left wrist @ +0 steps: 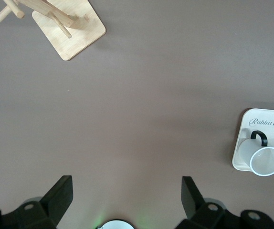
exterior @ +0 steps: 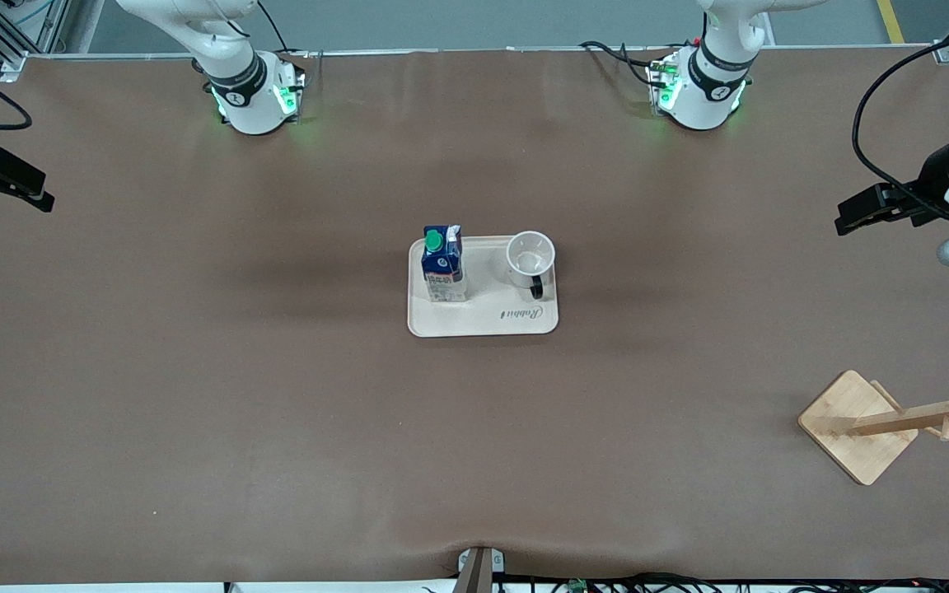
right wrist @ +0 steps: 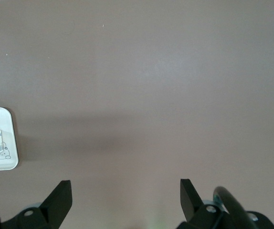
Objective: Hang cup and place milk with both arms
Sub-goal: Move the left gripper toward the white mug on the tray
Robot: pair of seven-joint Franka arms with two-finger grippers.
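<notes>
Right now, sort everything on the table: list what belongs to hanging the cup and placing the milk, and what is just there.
For the job:
- cup, upright on the tray
- milk, upright on the tray beside the cup
- wooden rack, toward the left arm's end
- left gripper, open, over bare table
- right gripper, open, over bare table

Just there:
- tray
- brown table cover

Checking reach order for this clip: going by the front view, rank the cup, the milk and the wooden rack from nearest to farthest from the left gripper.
The left gripper hangs open over the left arm's end of the table.
1. Wooden rack, at the same end, nearer the camera.
2. Cup, on the tray, mid-table.
3. Milk, on the tray's right-arm end.
</notes>
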